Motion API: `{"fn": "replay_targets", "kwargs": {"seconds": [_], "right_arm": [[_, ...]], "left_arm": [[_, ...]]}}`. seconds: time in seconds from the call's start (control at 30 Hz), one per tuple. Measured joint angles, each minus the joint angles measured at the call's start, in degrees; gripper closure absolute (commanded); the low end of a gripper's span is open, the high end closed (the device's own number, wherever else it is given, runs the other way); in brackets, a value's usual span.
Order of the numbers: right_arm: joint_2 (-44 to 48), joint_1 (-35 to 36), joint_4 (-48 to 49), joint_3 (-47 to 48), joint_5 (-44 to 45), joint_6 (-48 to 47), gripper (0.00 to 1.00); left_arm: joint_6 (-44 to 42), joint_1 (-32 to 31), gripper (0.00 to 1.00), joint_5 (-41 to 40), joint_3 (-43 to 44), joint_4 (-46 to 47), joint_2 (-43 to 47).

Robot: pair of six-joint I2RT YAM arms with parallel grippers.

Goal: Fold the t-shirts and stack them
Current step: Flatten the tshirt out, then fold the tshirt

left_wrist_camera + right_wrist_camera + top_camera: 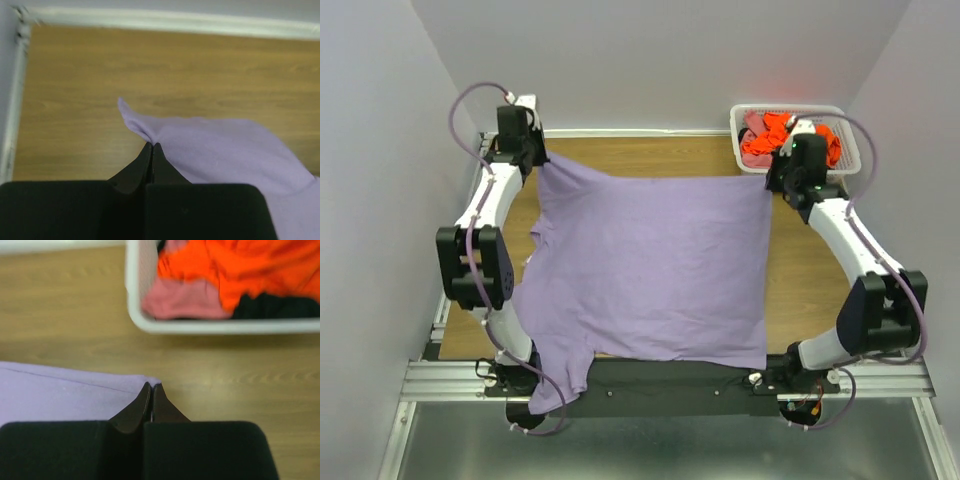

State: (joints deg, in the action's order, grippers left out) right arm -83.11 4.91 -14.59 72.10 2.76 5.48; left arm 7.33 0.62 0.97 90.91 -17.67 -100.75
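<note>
A large lavender t-shirt [650,265] hangs stretched between my two arms over the wooden table [800,280]; its near part drapes over the front edge. My left gripper [535,155] is shut on the shirt's far left corner [135,120], pinched at the fingertips of that gripper [151,145]. At the far right, my right gripper [775,180] is shut on the other far corner [150,382], the cloth caught where the gripper [151,386] closes. Orange [765,140] and pink [185,297] t-shirts lie crumpled in the basket.
The white lattice basket [850,125] stands at the table's far right corner, just behind my right gripper; its rim [200,326] is close in the right wrist view. Something black [275,305] lies among the shirts. White walls enclose the table.
</note>
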Motion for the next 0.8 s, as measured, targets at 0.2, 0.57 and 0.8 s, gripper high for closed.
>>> {"fn": "replay_targets", "kwargs": {"seconds": [0.2,0.57,0.8], "right_arm": [[-9.1,0.0,7.9,-10.0,2.8,0.0,0.99],[-19.8,-0.5,18.1,-6.6,3.9,-1.5,0.99],[-19.7,-0.9,18.8,-6.5,3.8,-1.6,1.0]], "left_arm": [[0.9,-0.3,1.0,2.1,-2.9,1.9,-10.7],[1.4,-0.3,1.0,4.5,3.6,6.8,-18.5],[2.2,-0.3,1.0,5.1,3.0,6.8,-18.3]]}}
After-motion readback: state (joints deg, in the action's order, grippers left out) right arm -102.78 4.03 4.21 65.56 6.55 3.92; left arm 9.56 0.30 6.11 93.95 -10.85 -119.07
